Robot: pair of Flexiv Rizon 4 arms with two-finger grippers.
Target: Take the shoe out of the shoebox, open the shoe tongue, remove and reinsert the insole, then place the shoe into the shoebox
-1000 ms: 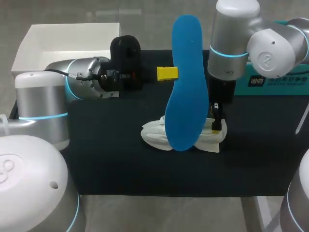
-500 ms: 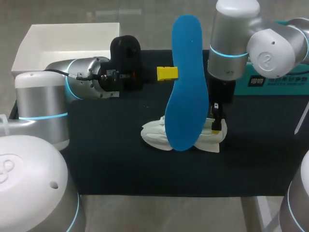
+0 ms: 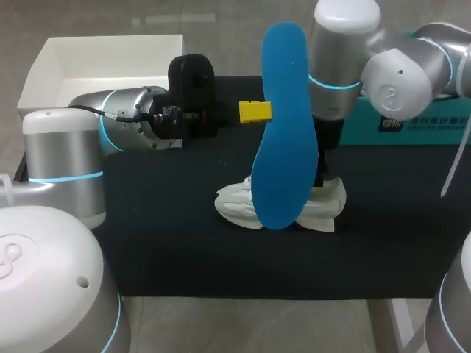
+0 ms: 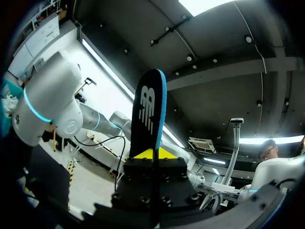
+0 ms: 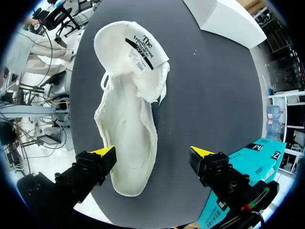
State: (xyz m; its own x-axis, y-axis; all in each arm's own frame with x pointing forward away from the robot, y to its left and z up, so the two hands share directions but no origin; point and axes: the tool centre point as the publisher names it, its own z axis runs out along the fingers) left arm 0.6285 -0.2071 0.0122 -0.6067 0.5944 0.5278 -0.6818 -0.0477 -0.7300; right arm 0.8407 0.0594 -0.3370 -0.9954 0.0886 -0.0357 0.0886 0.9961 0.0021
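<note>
My left gripper (image 3: 255, 111) is shut on the long edge of the blue insole (image 3: 283, 125), which stands upright and high above the table. In the left wrist view the insole (image 4: 148, 112) rises edge-on from between the yellow tips of that gripper (image 4: 153, 153). The white shoe (image 3: 234, 206) lies on the black mat, partly hidden behind the insole. My right arm (image 3: 342, 59) hangs over its heel end. In the right wrist view the shoe (image 5: 126, 119) lies under the open right gripper (image 5: 152, 153), tongue folded back, with the heel between the two fingers and not touched by them.
The white shoebox (image 3: 44, 66) stands open at the back left corner, seen too as the shoebox (image 5: 228, 21) beyond the shoe's toe. A teal box (image 3: 419, 125) lies at the back right. The black mat (image 3: 162, 250) covers the table's middle.
My right arm has shifted a little to the left over the shoe, so its gripper is now more hidden behind the insole. The left arm and insole have stayed still.
</note>
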